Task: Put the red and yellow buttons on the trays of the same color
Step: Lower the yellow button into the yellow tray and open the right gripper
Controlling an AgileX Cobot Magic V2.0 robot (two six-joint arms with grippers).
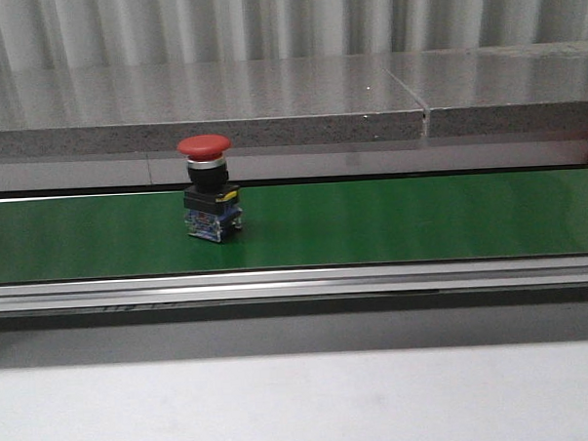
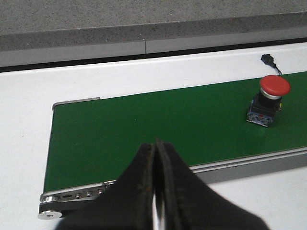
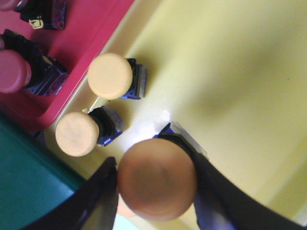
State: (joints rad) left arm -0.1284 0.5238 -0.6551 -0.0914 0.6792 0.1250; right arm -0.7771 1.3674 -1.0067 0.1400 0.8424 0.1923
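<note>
A red button (image 1: 207,185) (image 2: 268,98) stands upright on the green conveyor belt (image 1: 372,222) (image 2: 144,124), left of centre in the front view. My left gripper (image 2: 156,143) hovers shut and empty over the belt's near edge, well apart from that button. My right gripper (image 3: 156,179) is shut on a yellow button (image 3: 157,178), fingers against both sides of its cap, above the yellow tray (image 3: 230,72). Three more yellow buttons (image 3: 109,76) (image 3: 76,134) lie on that tray. The red tray (image 3: 91,28) beside it holds red buttons (image 3: 14,72). Neither gripper shows in the front view.
A grey stone ledge (image 1: 270,114) runs behind the belt. The belt's metal rail (image 1: 297,284) borders a white tabletop (image 1: 302,406) in front. A small black cable end (image 2: 268,60) lies on the white surface beyond the red button. The belt's roller end (image 2: 50,213) sits near my left gripper.
</note>
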